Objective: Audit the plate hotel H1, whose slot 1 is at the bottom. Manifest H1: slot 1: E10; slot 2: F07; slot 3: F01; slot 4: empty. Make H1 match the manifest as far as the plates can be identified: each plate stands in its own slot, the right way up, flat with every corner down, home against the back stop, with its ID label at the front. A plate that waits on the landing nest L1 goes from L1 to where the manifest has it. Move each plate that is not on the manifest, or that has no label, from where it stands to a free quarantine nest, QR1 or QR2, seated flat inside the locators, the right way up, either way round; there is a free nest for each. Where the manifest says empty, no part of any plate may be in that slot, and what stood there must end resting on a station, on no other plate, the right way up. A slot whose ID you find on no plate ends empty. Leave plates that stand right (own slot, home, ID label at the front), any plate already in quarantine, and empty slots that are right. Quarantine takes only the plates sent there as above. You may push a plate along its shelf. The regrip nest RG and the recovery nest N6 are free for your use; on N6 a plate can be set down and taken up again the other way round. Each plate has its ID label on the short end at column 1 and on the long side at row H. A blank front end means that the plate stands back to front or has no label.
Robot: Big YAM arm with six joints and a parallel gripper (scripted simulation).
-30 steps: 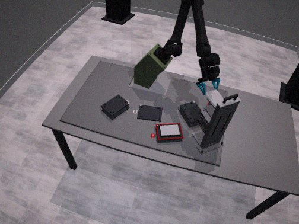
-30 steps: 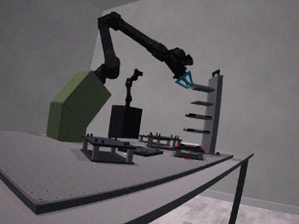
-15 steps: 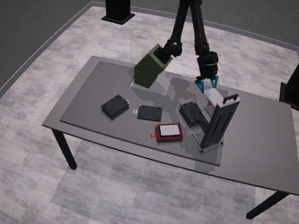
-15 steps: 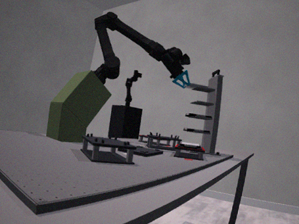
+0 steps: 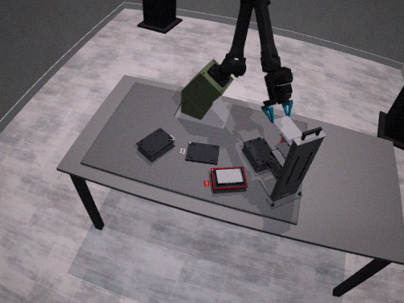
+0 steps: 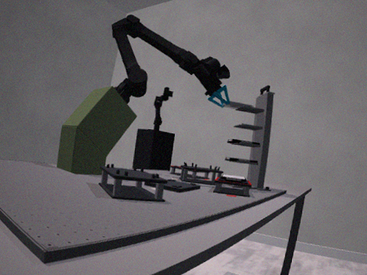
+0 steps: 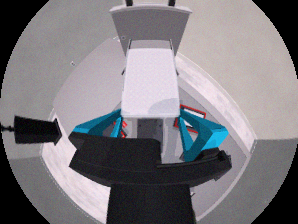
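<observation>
A white plate (image 5: 287, 127) (image 6: 235, 104) (image 7: 150, 82) lies level at the height of the top shelf (image 6: 255, 110) of hotel H1 (image 5: 298, 166) (image 6: 262, 132) (image 7: 150, 25). Part of it sticks out at the front, toward the arm. My gripper (image 5: 280, 119) (image 6: 223, 104) (image 7: 150, 111) is shut on its front end, a fingertip at each long side. Its front end shows no readable label. The lower shelves (image 6: 247, 126) (image 6: 241, 161) stand below; I cannot tell what they hold. Another white plate (image 5: 229, 175) (image 6: 234, 177) sits in a red-rimmed nest (image 5: 212, 185) (image 6: 249, 185).
A raised dark nest (image 5: 155, 142) (image 6: 132, 175) and a low dark nest (image 5: 202, 153) (image 6: 182, 186) stand left of the red-rimmed nest. Another raised dark nest (image 5: 256, 150) (image 6: 201, 170) stands close to the hotel. A second red-marked nest (image 6: 175, 168) is partly hidden behind it.
</observation>
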